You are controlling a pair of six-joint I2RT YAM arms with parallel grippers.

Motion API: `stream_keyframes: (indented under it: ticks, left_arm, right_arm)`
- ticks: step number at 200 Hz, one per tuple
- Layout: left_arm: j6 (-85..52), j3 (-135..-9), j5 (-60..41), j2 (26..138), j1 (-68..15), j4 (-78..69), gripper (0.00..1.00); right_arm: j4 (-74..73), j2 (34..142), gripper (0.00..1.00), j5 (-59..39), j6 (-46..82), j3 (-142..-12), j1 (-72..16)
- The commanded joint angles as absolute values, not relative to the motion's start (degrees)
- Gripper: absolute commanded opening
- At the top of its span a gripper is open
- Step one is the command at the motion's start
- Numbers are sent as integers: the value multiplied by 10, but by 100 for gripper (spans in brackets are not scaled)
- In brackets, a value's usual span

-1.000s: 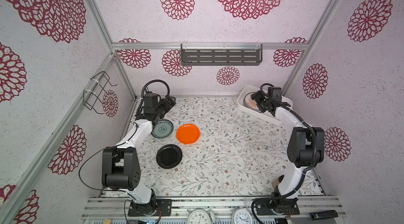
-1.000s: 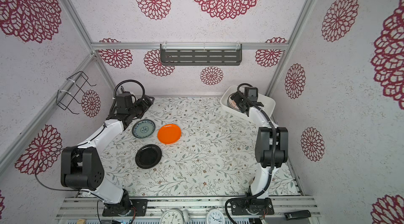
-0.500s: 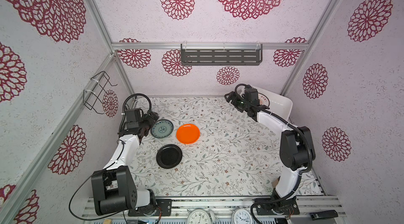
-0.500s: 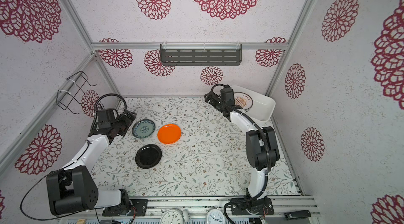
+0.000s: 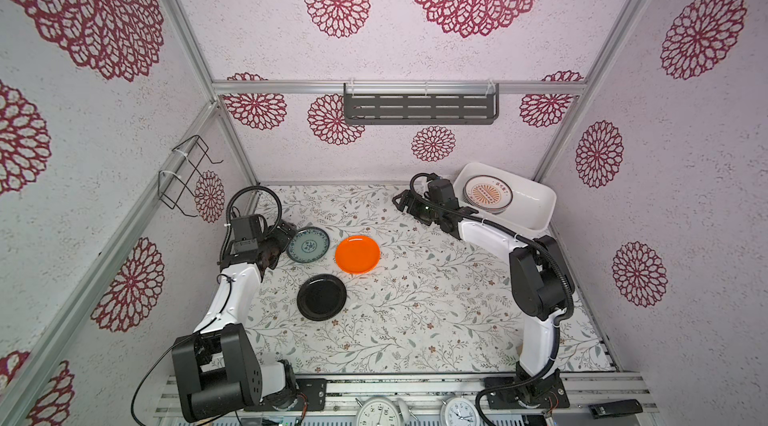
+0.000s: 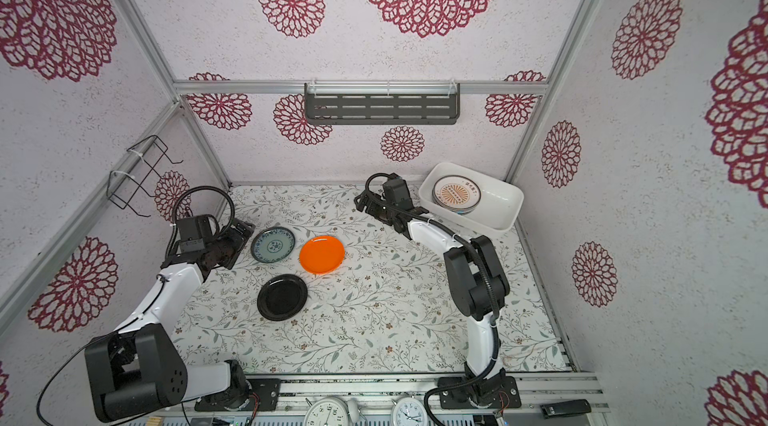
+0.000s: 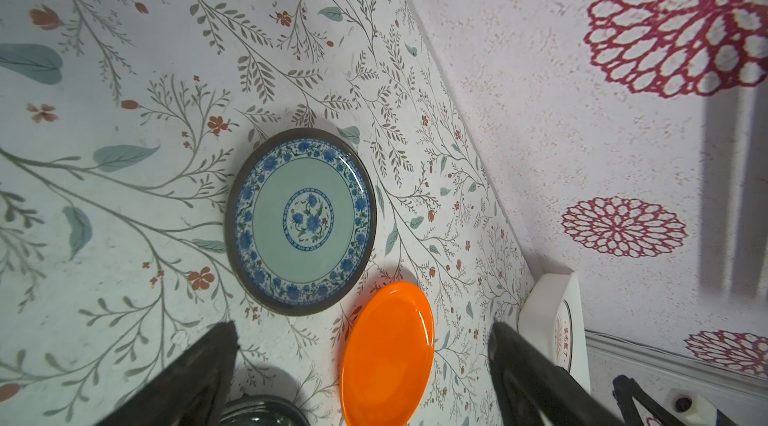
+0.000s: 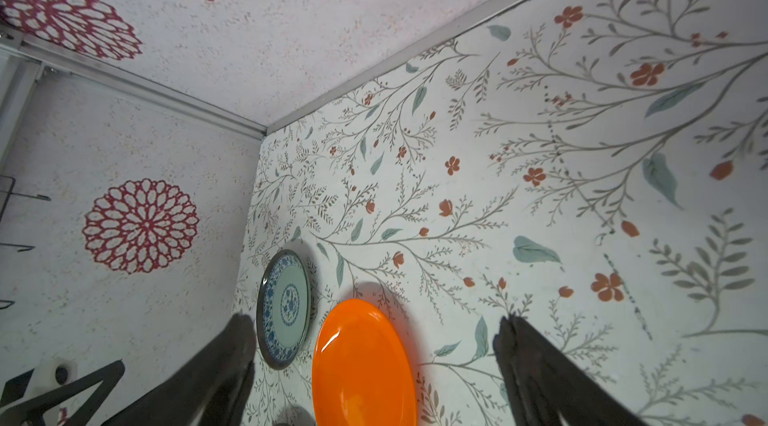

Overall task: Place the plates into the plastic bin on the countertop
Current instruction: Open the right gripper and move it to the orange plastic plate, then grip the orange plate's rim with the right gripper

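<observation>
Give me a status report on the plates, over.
Left gripper open, empty, beside teal patterned plate. Right gripper open, empty, near plastic bin. Orange plate, black plate also on countertop; plate stack in bin. Nothing blocking.

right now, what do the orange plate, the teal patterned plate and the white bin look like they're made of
Orange plate: likely plastic or melamine, glossy; flat solid colour, bright glints.
Teal patterned plate: glazed ceramic or printed melamine, unclear which; shiny surface, blue flower print, dark rim.
White bin: likely moulded plastic, glossy; rounded corners, smooth thin walls.
</observation>
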State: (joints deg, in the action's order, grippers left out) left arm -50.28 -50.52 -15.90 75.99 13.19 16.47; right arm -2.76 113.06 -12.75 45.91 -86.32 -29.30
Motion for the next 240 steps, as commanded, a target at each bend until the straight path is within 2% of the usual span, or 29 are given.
stream_keyframes:
  ticks: [1, 72, 179, 225, 240]
  left_arm:
    - [-476, -519, -175, 752, 133, 177, 97]
    - [-468, -528, -188, 748, 130, 171, 97]
    - [-470, -528, -168, 738, 128, 183, 97]
    - [-473, -532, -168, 739, 124, 190, 97]
    - [-476, -528, -164, 733, 122, 191, 97]
  right_arm:
    - [8, 1125, 93, -143, 430, -854, -300]
    - [38, 1169, 86, -233, 378, -852, -327]
    - [142, 1300, 67, -321, 321, -989, -347]
    - [157, 1315, 52, -338, 308, -987, -347]
    - [157, 1320, 44, -342, 310, -987, -347]
